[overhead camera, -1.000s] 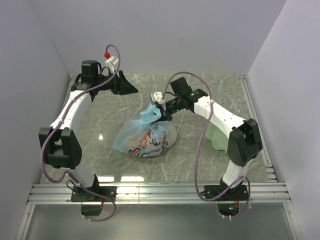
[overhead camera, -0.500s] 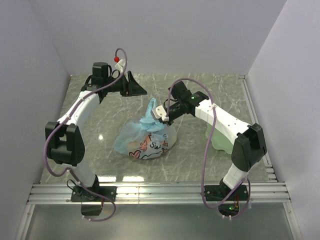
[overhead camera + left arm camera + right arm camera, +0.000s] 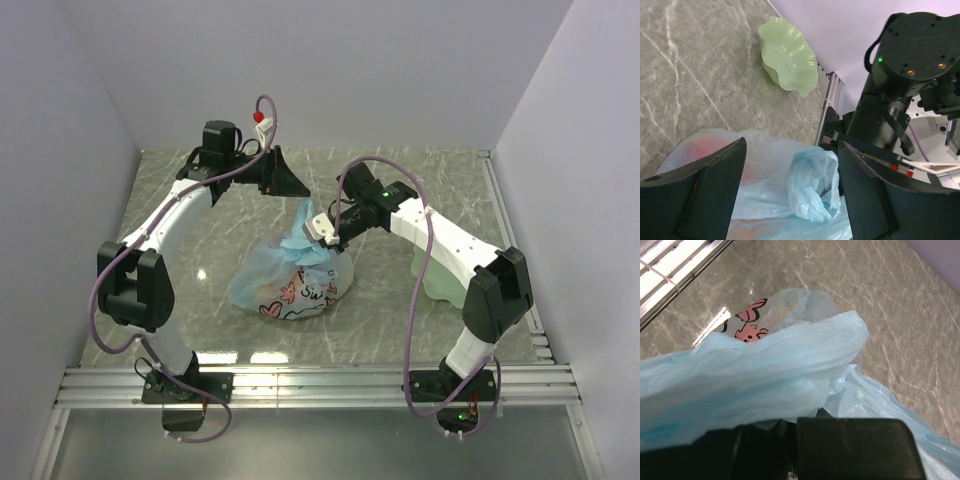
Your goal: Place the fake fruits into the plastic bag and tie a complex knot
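Note:
The light-blue plastic bag (image 3: 290,278) with its pink cartoon print lies bulging at mid table. Reddish and orange fake fruits (image 3: 268,302) show dimly through its film, and as a red blur (image 3: 699,148) in the left wrist view. Its bunched ends (image 3: 304,229) stand up at the top as a crumpled lump (image 3: 813,182); I cannot tell if they form a knot. My right gripper (image 3: 328,229) is shut on this bunched plastic (image 3: 765,375). My left gripper (image 3: 287,180) hovers just behind the bag, open, its jaws either side of the lump without touching.
A pale green wavy-edged plate (image 3: 788,59) sits on the table to the right, partly hidden under the right forearm (image 3: 440,235) in the top view. White walls enclose the marble tabletop; a metal rail runs along its near edge (image 3: 320,378).
My left arm has swung to the right, bringing its open gripper close behind the bag's top. My right gripper shifted slightly nearer, still holding the bunched ends.

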Robot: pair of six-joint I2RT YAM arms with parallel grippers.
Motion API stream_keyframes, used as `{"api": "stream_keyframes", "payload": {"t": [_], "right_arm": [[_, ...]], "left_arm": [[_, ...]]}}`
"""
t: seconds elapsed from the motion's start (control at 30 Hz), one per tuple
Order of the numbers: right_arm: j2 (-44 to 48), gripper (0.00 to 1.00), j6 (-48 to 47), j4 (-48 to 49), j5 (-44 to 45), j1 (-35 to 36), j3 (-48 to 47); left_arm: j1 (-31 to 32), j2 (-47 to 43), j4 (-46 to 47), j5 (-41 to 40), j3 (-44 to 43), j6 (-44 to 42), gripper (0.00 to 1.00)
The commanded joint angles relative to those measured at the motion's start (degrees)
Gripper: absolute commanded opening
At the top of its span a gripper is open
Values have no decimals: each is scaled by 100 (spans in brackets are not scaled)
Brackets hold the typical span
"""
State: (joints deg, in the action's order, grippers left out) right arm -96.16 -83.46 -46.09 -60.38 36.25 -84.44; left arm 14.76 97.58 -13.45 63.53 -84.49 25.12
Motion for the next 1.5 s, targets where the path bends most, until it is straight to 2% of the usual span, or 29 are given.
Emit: {"api": "stream_keyframes", "payload": {"t": [0.0, 0.1, 0.23, 0.37, 0.57, 0.7, 0.9, 0.93, 1.0, 1.03, 1.1, 1.13, 1.17, 1.33, 1.47], "right_arm": [[1, 0, -92, -190, -62, 49, -301], [-61, 0, -39, -217, -62, 31, -371], [-70, 0, -47, -199, -44, 5, -371], [-78, 0, -65, -173, -53, 5, -336], [-105, 0, -47, -155, -35, -4, -362], [-113, 0, -82, -208, -18, 5, -345], [-131, 0, -92, -226, -44, -4, -380], [-157, 0, -31, -217, -44, -4, -388], [-166, 0, 119, -129, -53, -21, -441], [-201, 0, 320, -85, -70, -56, -441], [-228, 0, 497, 29, -123, -118, -433], [-254, 0, 724, 116, -123, -162, -406], [-280, 0, 900, 230, -149, -197, -380], [-289, 0, 1769, 670, -202, -338, -257], [-298, 0, 2675, 1005, -255, -399, -125]], "left_arm": [[26, 68, -386, 335, -454, -490, 79], [88, 42, -578, 433, -490, -666, 78], [88, 173, -1562, 432, -901, -1342, 71], [97, 314, -2161, 380, -1078, -1783, 70], [106, 419, -2143, 494, -1157, -1879, 67], [114, 516, -2364, 599, -1351, -2012, 69], [176, 429, -1566, 705, -1114, -1468, 67], [176, 420, -1538, 844, -1070, -1458, 55], [132, 385, -1546, 1020, -1043, -1475, 40], [54, 358, -1538, 1091, -982, -1484, 26], [-43, 218, -1563, 1258, -851, -1536, 15], [-148, 165, -1694, 1328, -780, -1667, 3], [-210, 78, -1835, 1381, -771, -1999, 1], [-869, -186, -2477, 1505, -675, -2450, 1], [-1081, -782, -2758, 1365, -464, -3117, 0]]}}
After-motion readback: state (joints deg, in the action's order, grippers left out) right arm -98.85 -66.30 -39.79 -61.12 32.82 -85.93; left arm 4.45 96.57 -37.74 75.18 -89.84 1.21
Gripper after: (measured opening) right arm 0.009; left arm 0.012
